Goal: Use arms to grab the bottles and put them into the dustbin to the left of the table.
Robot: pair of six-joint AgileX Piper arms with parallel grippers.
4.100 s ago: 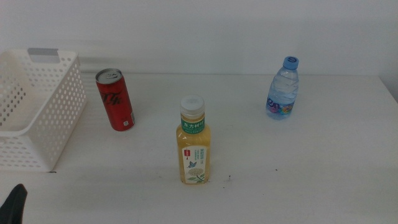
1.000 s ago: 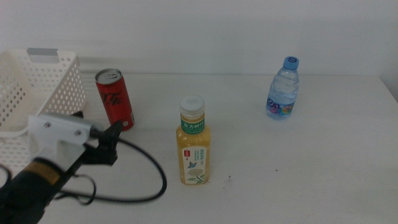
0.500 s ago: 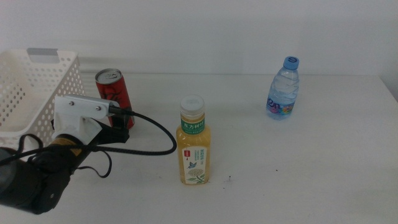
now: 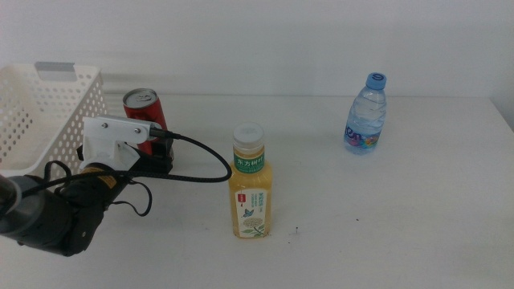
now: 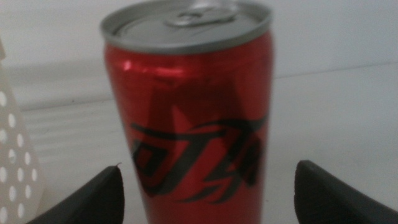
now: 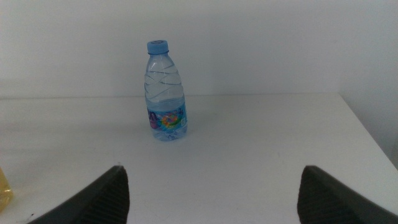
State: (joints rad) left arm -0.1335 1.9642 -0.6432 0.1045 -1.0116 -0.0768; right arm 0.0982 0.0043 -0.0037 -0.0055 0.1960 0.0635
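counter (image 4: 401, 225): white; carries all three drinks upright, well apart.
dustbin (image 4: 44, 120): perforated white basket at the counter's left edge, just beside the can, so the carry should be short.
left claw (image 4: 157, 152): wide, jaws either side of the can, not gripping; placed for a side grasp.
tea bottle (image 4: 250, 183): centre, untouched.
water bottle (image 6: 166, 91): far right, facing the right claw (image 6: 211, 186), which waits wide, well back.
cola can (image 5: 189, 106): first target, nearest the bin.
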